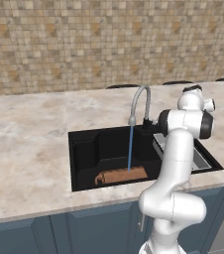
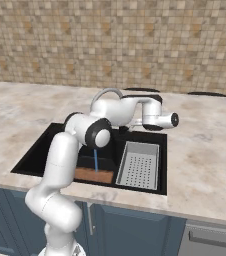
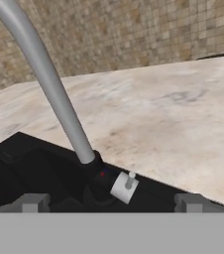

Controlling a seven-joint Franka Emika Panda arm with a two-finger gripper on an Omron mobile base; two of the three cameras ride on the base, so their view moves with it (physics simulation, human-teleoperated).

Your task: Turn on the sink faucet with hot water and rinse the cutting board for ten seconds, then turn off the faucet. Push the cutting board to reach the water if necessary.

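Observation:
The sink faucet (image 1: 141, 99) arches over the black sink (image 1: 86, 149), and a thin blue stream of water (image 1: 130, 149) falls from its spout. The stream lands on the brown cutting board (image 1: 123, 175), which lies flat on the basin floor near the front wall. In the hand view my gripper (image 3: 111, 203) is open, with its grey fingertips (image 3: 34, 202) wide apart. Between and just beyond them are the faucet's dark base (image 3: 96, 173) and its small white lever (image 3: 124, 187); nothing is gripped. In the right base view the water (image 2: 95, 160) meets the board (image 2: 94, 175) just right of my arm.
A grey perforated tray (image 2: 137, 165) sits in the right part of the sink. Marble counter (image 1: 29, 149) surrounds the basin, with a tiled wall behind and dark stove burners (image 2: 141, 90) at the back. My arm reaches over the sink's right side.

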